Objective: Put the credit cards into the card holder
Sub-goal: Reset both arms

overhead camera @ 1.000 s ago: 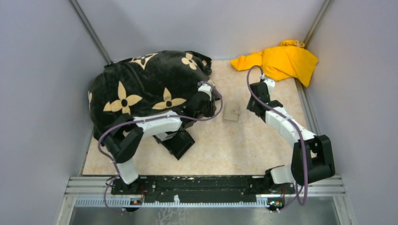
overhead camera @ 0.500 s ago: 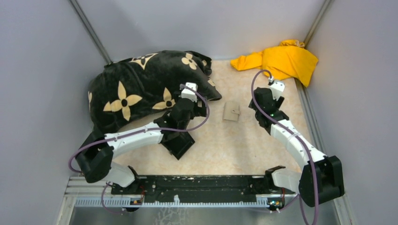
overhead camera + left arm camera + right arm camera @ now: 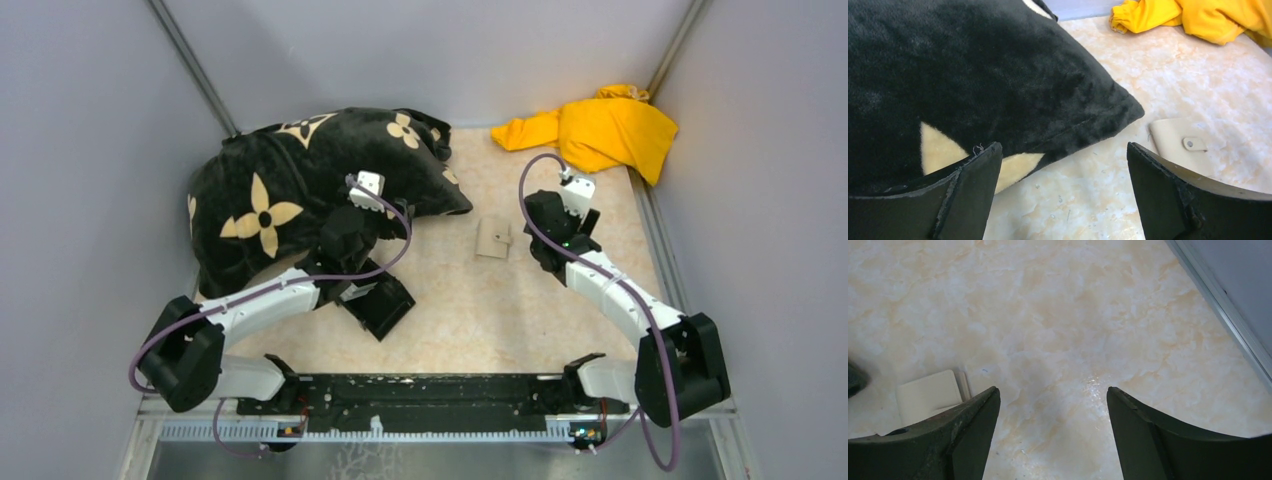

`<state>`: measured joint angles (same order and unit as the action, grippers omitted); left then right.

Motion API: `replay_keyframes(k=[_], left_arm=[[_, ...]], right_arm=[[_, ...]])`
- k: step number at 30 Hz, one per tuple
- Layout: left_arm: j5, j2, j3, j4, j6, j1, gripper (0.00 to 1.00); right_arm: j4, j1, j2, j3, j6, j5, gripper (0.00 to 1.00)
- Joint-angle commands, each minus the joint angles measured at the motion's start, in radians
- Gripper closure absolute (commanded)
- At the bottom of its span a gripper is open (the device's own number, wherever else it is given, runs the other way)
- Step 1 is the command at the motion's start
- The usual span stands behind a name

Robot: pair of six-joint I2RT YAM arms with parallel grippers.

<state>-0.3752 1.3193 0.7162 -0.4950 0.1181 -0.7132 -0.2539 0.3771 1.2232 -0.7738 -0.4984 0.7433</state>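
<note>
The tan card holder (image 3: 493, 238) lies shut and flat on the marble tabletop, its clasp tab up. In the left wrist view the card holder (image 3: 1178, 142) sits beyond the right fingertip. In the right wrist view the card holder (image 3: 930, 395) is partly behind the left finger. My left gripper (image 3: 352, 228) (image 3: 1063, 146) hangs open and empty over the pillow's corner, left of the holder. To the holder's right, my right gripper (image 3: 548, 232) (image 3: 1053, 389) is open over bare table with nothing in it. The credit cards are out of view.
A black pillow with cream flowers (image 3: 290, 190) (image 3: 973, 75) fills the back left. A black cube box (image 3: 380, 300) stands under the left forearm. A yellow cloth (image 3: 600, 130) (image 3: 1208, 17) is bunched in the back right corner. The right wall rail (image 3: 1218, 305) runs close by.
The left arm has swung left, away from the card holder and onto the pillow's edge. The right arm has shifted slightly beside the holder. The holder has stayed in place.
</note>
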Motion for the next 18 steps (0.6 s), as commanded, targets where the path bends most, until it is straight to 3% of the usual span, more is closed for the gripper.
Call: replay_keyframes(k=[1, 18], left_arm=[[0.045, -0.019, -0.033, -0.081, -0.029, 0.031, 0.00], [-0.009, -0.021, -0.051, -0.093, -0.021, 0.060, 0.00]], right_arm=[[0.047, 0.014, -0.013, -0.023, 0.001, 0.048, 0.21], [0.085, 0.029, -0.008, 0.000, 0.039, 0.034, 0.22]])
